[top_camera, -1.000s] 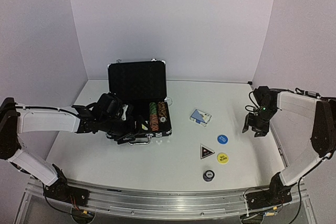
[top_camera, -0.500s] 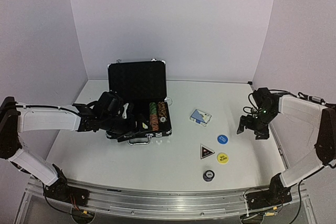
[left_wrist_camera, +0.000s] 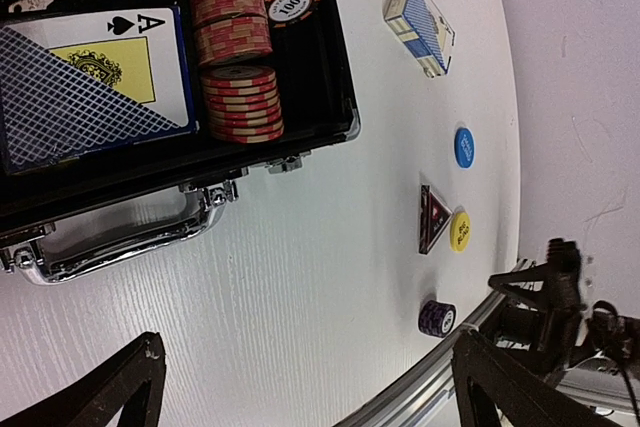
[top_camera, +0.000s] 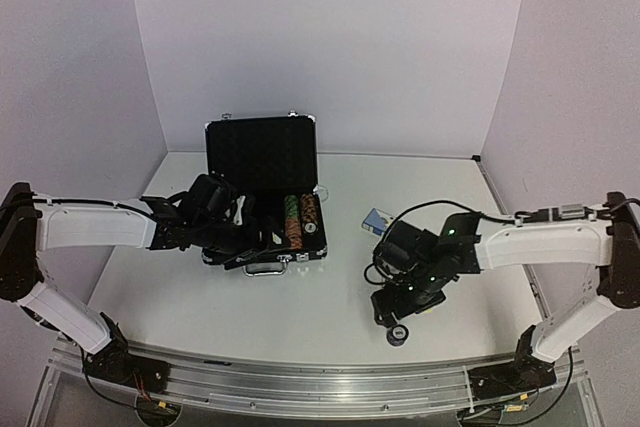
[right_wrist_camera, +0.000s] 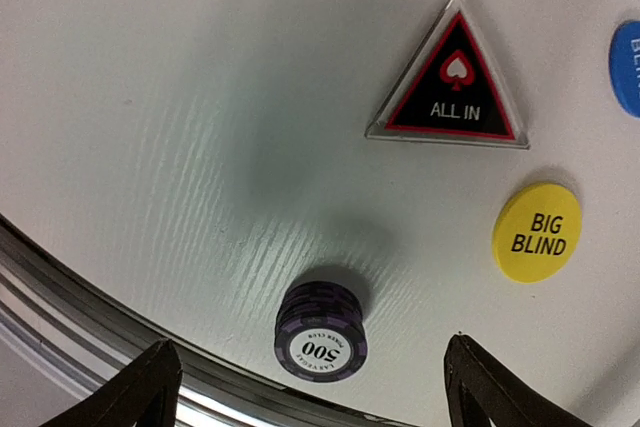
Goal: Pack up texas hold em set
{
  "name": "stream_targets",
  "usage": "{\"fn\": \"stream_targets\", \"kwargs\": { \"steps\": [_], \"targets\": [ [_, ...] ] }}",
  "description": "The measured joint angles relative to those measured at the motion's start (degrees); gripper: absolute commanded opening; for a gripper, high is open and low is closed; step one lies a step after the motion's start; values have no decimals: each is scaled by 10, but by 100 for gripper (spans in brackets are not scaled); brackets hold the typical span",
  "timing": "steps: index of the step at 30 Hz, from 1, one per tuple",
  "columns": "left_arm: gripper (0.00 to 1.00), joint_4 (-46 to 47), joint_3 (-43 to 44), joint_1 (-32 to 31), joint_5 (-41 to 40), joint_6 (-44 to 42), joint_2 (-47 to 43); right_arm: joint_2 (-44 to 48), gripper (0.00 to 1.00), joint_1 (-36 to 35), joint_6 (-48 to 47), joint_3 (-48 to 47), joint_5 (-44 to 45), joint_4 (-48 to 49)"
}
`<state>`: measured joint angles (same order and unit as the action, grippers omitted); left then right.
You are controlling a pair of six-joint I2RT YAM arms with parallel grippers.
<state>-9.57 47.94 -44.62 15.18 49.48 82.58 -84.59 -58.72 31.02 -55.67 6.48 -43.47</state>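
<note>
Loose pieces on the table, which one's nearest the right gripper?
The purple 500 chip stack, below the open fingers of the right gripper; the triangle, yellow button and blue button lie beyond.

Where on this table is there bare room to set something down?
Widest bare patch: between the case handle and the front rail, left of the purple chip stack. Also the far right corner behind the card deck. Crowded: around the triangular marker, yellow button and blue button.
</note>
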Motion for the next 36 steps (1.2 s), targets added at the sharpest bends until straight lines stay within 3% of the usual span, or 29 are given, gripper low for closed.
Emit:
{"fn": "stream_targets", "kwargs": {
  "steps": [5, 13, 23, 36],
  "targets": [
    [100, 2, -10, 0, -5, 2, -2, -81, 84, -25, 14, -5, 11, -3],
    [100, 1, -26, 0, -19, 5, -8, -121, 66, -27, 10, -4, 13, 14],
    [100, 0, -26, 0, -28, 6, -8, -136, 54, -27, 8, 18, -11, 44],
    [100, 0, -26, 0, -30, 14, -8, -131, 51, -43, 8, 25, -12, 40]
  ]
}}
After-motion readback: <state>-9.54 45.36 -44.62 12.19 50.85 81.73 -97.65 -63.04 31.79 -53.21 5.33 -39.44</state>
